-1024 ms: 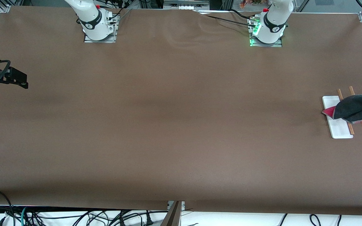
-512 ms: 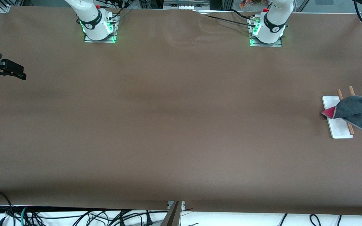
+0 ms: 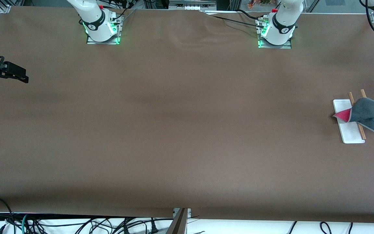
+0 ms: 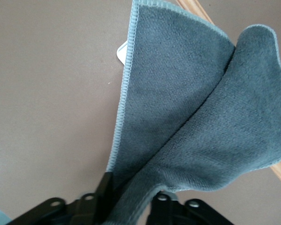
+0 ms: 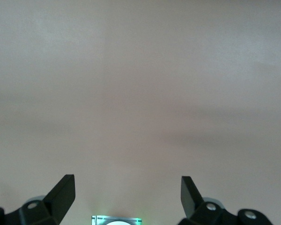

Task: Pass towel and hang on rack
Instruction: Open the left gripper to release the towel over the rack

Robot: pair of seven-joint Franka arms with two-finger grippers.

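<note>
Fingers of the left gripper (image 4: 131,206) were letting go of the towel (image 3: 368,113), which was draped across the rods of the rack (image 3: 349,130) at the left arm's end of the table (image 3: 187,130). The right gripper (image 5: 126,192) was held spread, waiting over the table's other end.

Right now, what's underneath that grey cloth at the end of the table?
The towel drapes over the rack: two wooden rods above a white base. The rods' middle and part of the base are covered. The left gripper fingers are letting go of the towel's edge.
</note>
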